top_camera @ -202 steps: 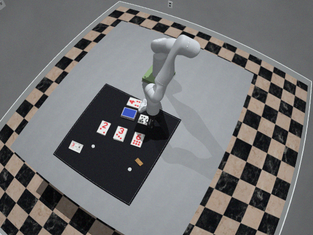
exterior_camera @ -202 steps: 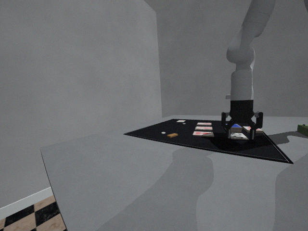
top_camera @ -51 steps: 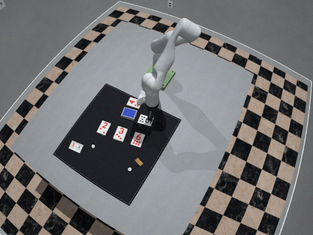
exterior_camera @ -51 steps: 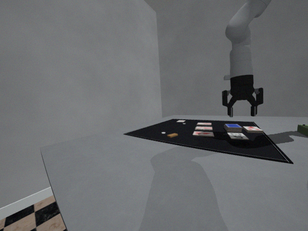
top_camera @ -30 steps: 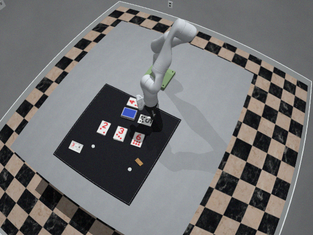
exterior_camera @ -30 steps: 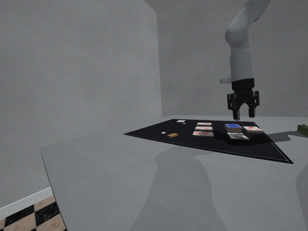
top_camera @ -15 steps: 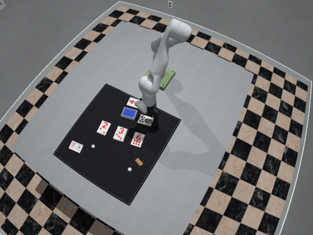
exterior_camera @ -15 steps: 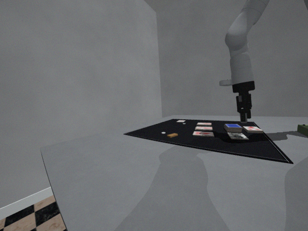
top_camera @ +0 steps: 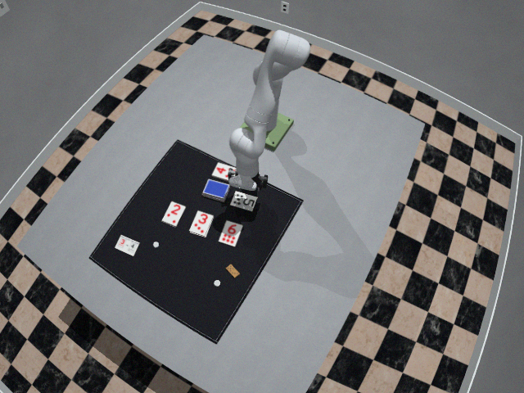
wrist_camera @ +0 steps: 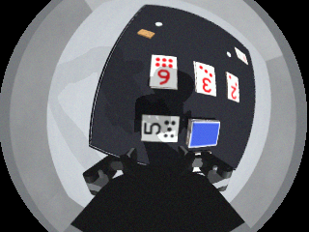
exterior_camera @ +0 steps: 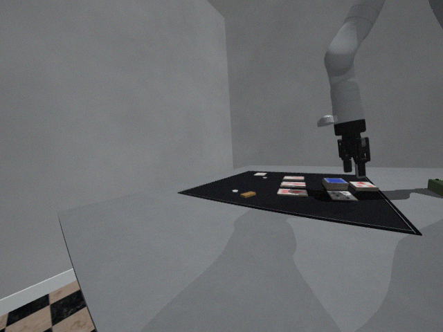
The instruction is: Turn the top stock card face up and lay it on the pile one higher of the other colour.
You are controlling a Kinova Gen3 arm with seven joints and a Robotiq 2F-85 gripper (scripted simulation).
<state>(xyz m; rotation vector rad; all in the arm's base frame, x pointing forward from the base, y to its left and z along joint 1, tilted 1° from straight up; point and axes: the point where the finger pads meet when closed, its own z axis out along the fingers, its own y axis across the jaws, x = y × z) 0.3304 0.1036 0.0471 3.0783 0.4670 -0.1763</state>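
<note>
your end effector hung above the black mat, its fingers pointing down and spread wide apart, with nothing held between them. the mat lay on the grey tabletop.

the face-down stock sat on the mat as a thick block with its blue back up. on one side of it you had the red four, partly hidden by the arm in the top view. on its other side lay the black five, face up, just beside the stock and apart from it.

a row of face-up red cards lay farther out from the arm's base: the red two, the red three in the middle, and the red six at the end nearer the five. the six had its face bare, and the five was not on it.

beyond the row you had a small orange tile near a white disc. a second white disc lay near the pale card marked with a three and a four.
</note>
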